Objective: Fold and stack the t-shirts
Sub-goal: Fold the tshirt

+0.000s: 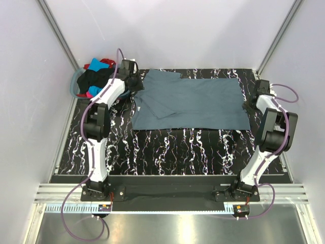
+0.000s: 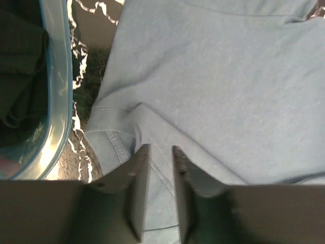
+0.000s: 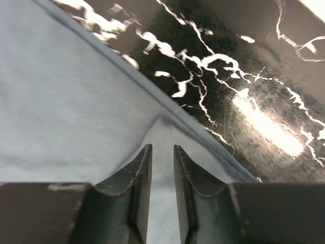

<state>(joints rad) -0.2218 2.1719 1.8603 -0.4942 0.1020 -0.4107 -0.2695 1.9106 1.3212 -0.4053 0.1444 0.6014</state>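
Top external view shows a slate blue-grey cotton t-shirt spread nearly flat across the far half of the glossy black counter with its white marble-like veining. The shirt lies sideways, its collar end to the left and its straight bottom hem to the right, and a triangular flap of cloth is folded over the body near the collar. A small white neck label shows at that left edge. The left gripper sits at the shirt's collar end, and the right gripper at the hem end. Beside the left gripper stands a round translucent grey-blue plastic basket holding a crumpled heap of other soft tees in black, red and turquoise. Seen from the left wrist, the dark angular jaws stand slightly apart over a stitched neckline, with a soft ridge of fabric in the gap. From the right wrist, a small peak of cloth at the shirt's edge rises between the jaws, which are also slightly apart. Both pairs are opening and letting the fabric go.
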